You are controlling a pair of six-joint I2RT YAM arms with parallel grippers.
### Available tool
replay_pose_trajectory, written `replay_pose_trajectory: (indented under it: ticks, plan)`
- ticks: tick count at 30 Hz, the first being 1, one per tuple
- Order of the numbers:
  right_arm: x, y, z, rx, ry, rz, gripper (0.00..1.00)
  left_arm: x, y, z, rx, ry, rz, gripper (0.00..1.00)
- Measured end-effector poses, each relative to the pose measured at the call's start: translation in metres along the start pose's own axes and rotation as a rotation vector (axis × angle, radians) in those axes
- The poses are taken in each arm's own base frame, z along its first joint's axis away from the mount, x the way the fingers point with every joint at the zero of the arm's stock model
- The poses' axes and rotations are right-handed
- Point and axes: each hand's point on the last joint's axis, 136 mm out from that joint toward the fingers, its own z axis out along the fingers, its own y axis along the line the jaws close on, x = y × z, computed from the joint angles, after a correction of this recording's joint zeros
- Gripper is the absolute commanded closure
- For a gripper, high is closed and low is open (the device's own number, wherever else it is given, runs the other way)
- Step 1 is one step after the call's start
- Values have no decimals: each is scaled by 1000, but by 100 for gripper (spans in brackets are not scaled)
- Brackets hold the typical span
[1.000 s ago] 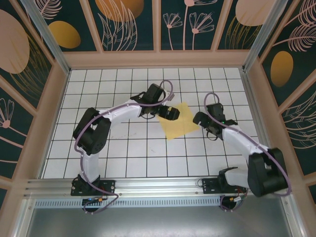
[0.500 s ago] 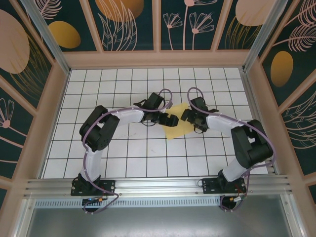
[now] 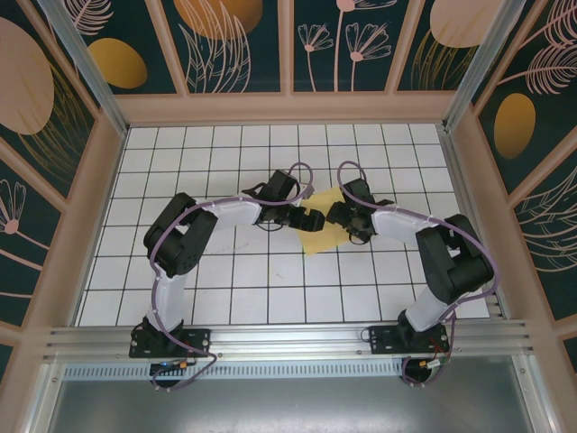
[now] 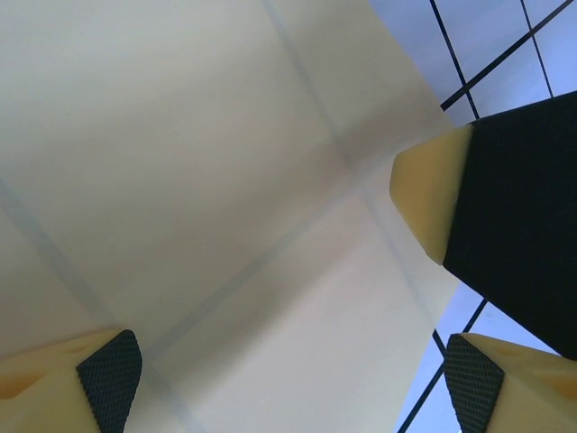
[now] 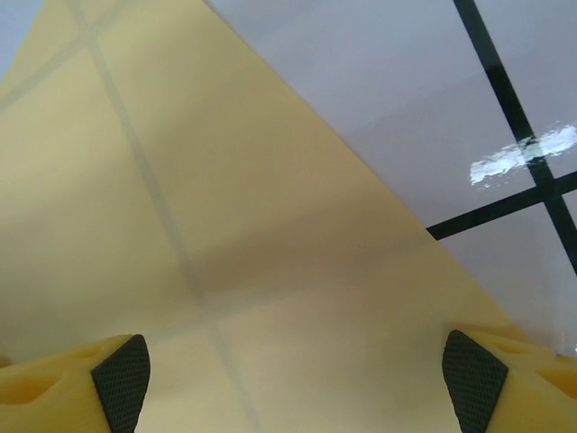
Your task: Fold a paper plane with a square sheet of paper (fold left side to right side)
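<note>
Left tool [image 3: 313,219]: jaws spread, empty, low over left half of square sheet of paper [image 3: 323,241] | sheet: flat, unfolded, diamond-wise at centre of worktop [image 3: 225,262] | right tool [image 3: 337,214]: jaws spread, empty, just beside left tool | judgement — left arm nearer the side to be folded.

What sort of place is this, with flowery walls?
Probably a purpose-built robot test booth: a white gridded table boxed in by decorated wall panels, with a left arm and a right arm bolted to a metal rail, over a yellow sheet of paper.
</note>
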Motion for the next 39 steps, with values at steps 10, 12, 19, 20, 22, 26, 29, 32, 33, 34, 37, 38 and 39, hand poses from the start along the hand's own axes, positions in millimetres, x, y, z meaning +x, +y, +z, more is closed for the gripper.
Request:
replay_pose_trajectory:
  ticks: [10, 12, 19, 20, 22, 26, 29, 32, 33, 34, 37, 38, 39]
  plan:
    - [-2, 15, 7, -38, 25, -32, 26, 0, 1, 0, 3, -9, -2, 10]
    - [-1, 18, 8, -50, 33, -39, 33, 0, 0, -1, 4, -11, 0, 10]
    - [7, 33, 11, -127, 84, -62, 58, 2, -1, -9, -5, -16, -3, 8]
    - [8, 36, 10, -143, 92, -62, 61, 2, -2, -12, -6, -20, -2, 8]
    - [10, 40, 10, -179, 103, -64, 65, -2, -5, -24, -5, -39, -2, 7]
    - [20, 40, 4, -252, 137, -52, 69, -27, -12, -66, 3, -139, 2, 7]
    - [19, 44, -9, -337, 127, -37, 70, -45, -12, -101, 8, -229, -8, 6]
    - [10, 54, -29, -441, 87, -30, 71, -50, -6, -130, 18, -293, -44, 6]
    - [7, 57, -37, -478, 71, -25, 71, -50, -4, -137, 23, -309, -57, 6]
    - [3, 60, -46, -524, 52, -17, 71, -49, -1, -144, 33, -326, -81, 6]
    - [-9, 63, -76, -660, -20, 23, 72, -46, 6, -162, 72, -371, -167, 3]
    - [-13, 63, -85, -699, -44, 37, 72, -45, 8, -166, 84, -381, -197, 3]
    - [-18, 63, -95, -741, -71, 56, 72, -46, 8, -171, 108, -393, -234, 3]
